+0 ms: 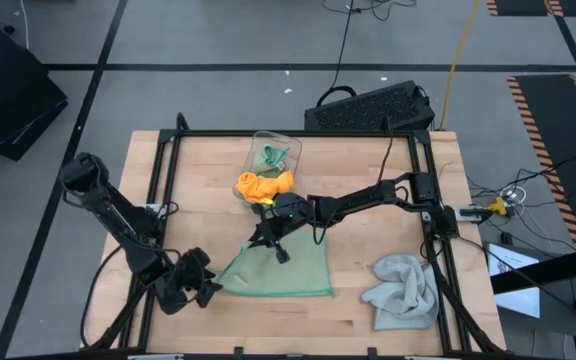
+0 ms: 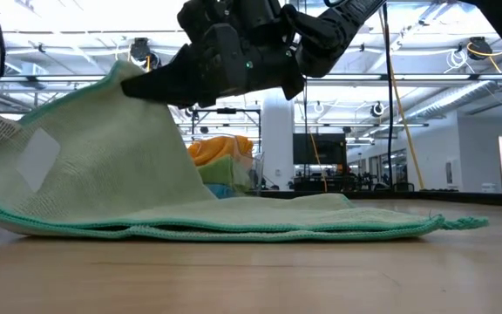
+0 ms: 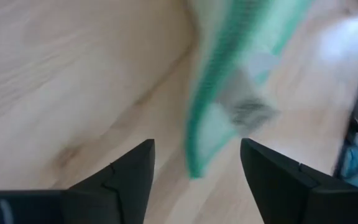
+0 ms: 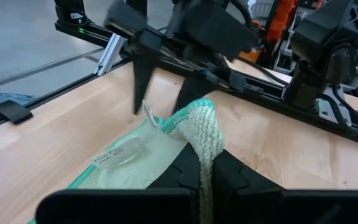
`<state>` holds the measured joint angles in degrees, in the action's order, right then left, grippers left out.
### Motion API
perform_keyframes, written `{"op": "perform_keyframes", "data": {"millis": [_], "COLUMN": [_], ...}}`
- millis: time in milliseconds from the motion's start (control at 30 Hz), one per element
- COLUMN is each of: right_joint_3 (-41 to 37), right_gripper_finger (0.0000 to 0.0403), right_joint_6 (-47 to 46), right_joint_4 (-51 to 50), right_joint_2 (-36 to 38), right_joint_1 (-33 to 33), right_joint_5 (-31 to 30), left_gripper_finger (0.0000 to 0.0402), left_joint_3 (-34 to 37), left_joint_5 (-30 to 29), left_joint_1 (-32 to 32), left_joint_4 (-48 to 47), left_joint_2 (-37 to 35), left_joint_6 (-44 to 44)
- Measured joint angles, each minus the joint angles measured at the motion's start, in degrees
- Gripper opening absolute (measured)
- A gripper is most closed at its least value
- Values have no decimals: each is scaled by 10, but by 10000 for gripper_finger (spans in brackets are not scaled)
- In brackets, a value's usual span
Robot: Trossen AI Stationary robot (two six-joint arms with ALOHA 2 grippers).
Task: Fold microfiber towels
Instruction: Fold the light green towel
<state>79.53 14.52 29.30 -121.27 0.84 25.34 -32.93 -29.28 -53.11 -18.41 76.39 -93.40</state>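
A sage green microfiber towel (image 1: pixel 283 272) lies at the table's near middle. One part of it is raised by my right gripper (image 1: pixel 268 235), which reaches in from the right and is shut on it. My left gripper (image 1: pixel 203 285) is open at the towel's near left corner (image 3: pixel 197 155). Its fingers stand on either side of that corner, and I cannot tell if they touch it. An orange towel (image 1: pixel 263 185) hangs over the rim of the clear bin (image 1: pixel 273 140). A bright green towel (image 1: pixel 274 156) lies inside the bin. A light grey towel (image 1: pixel 403 290) lies crumpled at the near right. My right gripper pinches a bunched bit of the sage towel's edge (image 4: pixel 197 127) between its two shut fingers. It comes from the table's right, nearly level and slanting a little down. That part is lifted off the table (image 2: pixel 138 105). The cloth slopes down from it, and the rest lies flat on the wood (image 2: pixel 321 222).
A black frame (image 1: pixel 268 133) runs around the table's far and side edges. A black case with a handle sits beyond the far edge. Bare wood (image 1: pixel 208 200) shows between the bin and my left arm and along the near edge.
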Motion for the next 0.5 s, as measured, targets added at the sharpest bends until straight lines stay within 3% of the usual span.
{"op": "perform_keyframes", "data": {"millis": [133,500], "right_joint_3": [0,0], "right_gripper_finger": [4,4], "right_joint_6": [1,4], "right_joint_4": [0,0], "right_joint_2": [0,0], "right_joint_1": [0,0], "right_joint_5": [0,0], "left_gripper_finger": [237,236], "left_joint_3": [0,0], "left_joint_5": [-6,-28], "left_joint_1": [-12,-6], "left_joint_4": [-26,24], "left_joint_2": [-1,24], "left_joint_6": [-66,-55]}}
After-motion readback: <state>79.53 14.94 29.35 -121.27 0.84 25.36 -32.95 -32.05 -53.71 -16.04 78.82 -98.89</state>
